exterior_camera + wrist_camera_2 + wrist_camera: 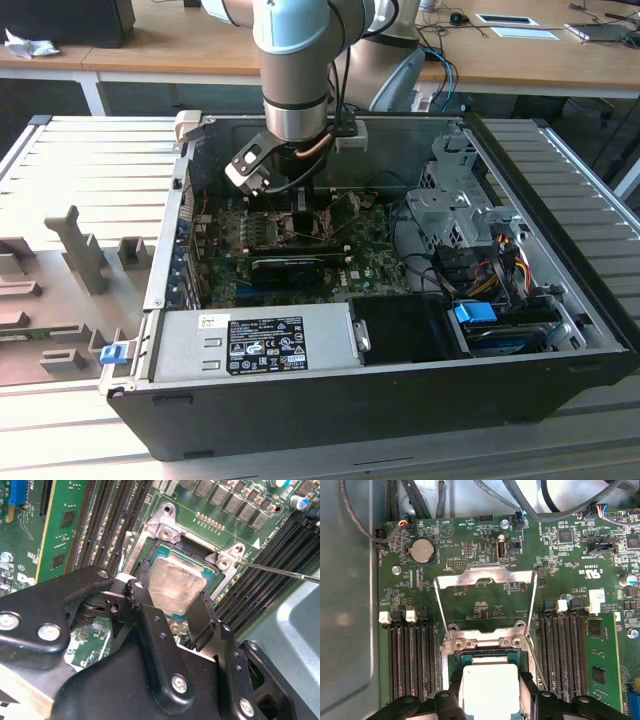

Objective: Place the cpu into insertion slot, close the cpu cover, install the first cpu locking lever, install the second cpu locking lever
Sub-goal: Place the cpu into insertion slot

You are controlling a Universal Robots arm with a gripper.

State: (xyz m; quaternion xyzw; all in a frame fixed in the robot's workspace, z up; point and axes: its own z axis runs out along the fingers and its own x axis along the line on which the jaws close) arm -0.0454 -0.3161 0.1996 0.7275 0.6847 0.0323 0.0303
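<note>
The cpu (490, 685), a pale silver square on a green base, lies in the insertion slot (485, 641), whose silvery rim shows around it. My gripper (490, 697) is down over it with one black finger beside each of two opposite edges, open around the cpu (177, 585). In the second wrist view the fingers (202, 612) flank the chip inside the insertion slot (167, 530). The cpu cover (485, 575), a thin metal frame with a window, stands swung up and open beyond the socket. A thin locking lever (280, 572) sticks out free beside the socket. In the exterior view the gripper (300, 205) is deep inside the computer case.
Rows of black memory slots (410, 655) run on both sides of the socket. A round coin battery (422, 551) and cable connectors sit beyond the cover. The case's grey power supply (255, 345) lies at the front, and a drive cage (460, 200) with cables stands at the exterior view's right.
</note>
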